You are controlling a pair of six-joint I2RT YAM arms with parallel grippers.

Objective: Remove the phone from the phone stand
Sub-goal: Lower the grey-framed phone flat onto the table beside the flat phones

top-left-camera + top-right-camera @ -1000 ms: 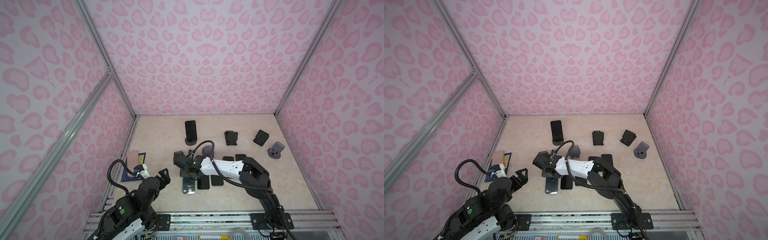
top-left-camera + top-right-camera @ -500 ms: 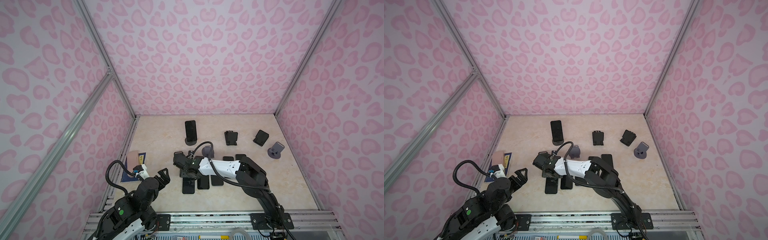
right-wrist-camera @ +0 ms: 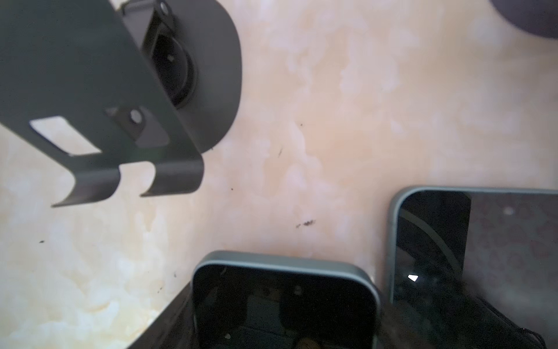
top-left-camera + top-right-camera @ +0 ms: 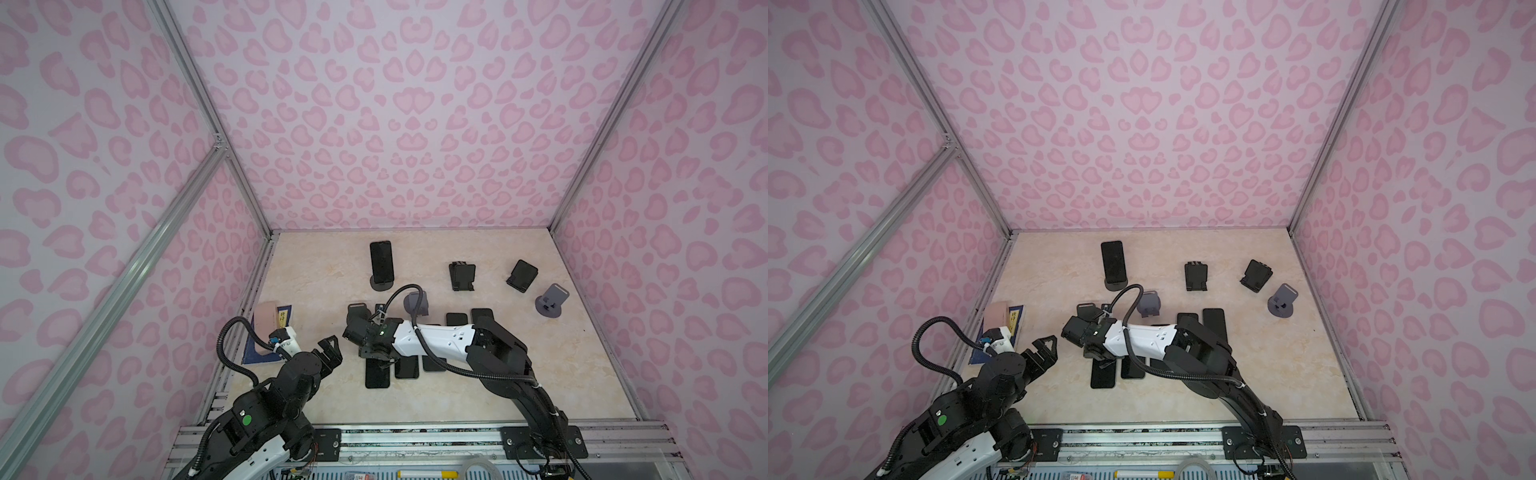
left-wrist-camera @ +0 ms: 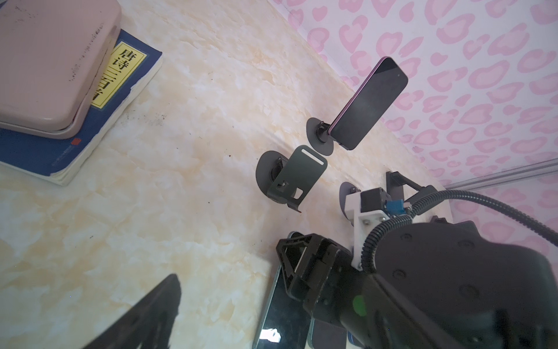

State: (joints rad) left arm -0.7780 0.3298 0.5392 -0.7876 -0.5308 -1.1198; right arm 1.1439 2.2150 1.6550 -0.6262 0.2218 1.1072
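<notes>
- Change: a second ago the phone (image 4: 377,376) hung tilted under the right gripper (image 4: 379,360), one end catching light. It now lies flat on the tabletop (image 4: 316,266), leftmost in the row of other phones (image 4: 407,369), as it did half a second ago. The left arm has not shifted.
- The phone is off the phone stand (image 4: 358,309). The stand sits empty just behind the right wrist, clear of the phone.
- Views:
  - Both top views give the layout: a second phone (image 4: 1113,262) propped on the far stand (image 4: 1115,286), and more stands (image 4: 1195,276) along the back and right.
  - Only the right wrist view shows the phone stand's (image 3: 105,99) two hooked lips bare. It also shows the phone's grey-green rim end-on beside a neighbouring phone.
  - Only the left wrist view shows detail on the blue book (image 5: 120,84) with the pink case (image 5: 45,60) lying on it, and the purple edge of the second phone.
- Pose, right arm: it reaches across the middle, with the white forearm roughly level over the row and the wrist tipped down. The fingers (image 3: 169,326) are clenched on the phone's long edges near its upper end, one lying against the rim.
- Pose, left arm: it is folded low at the near-left corner. The left gripper (image 4: 334,350) hangs over bare tabletop near the phone, its fingers released and spread wide with nothing between them.
</notes>
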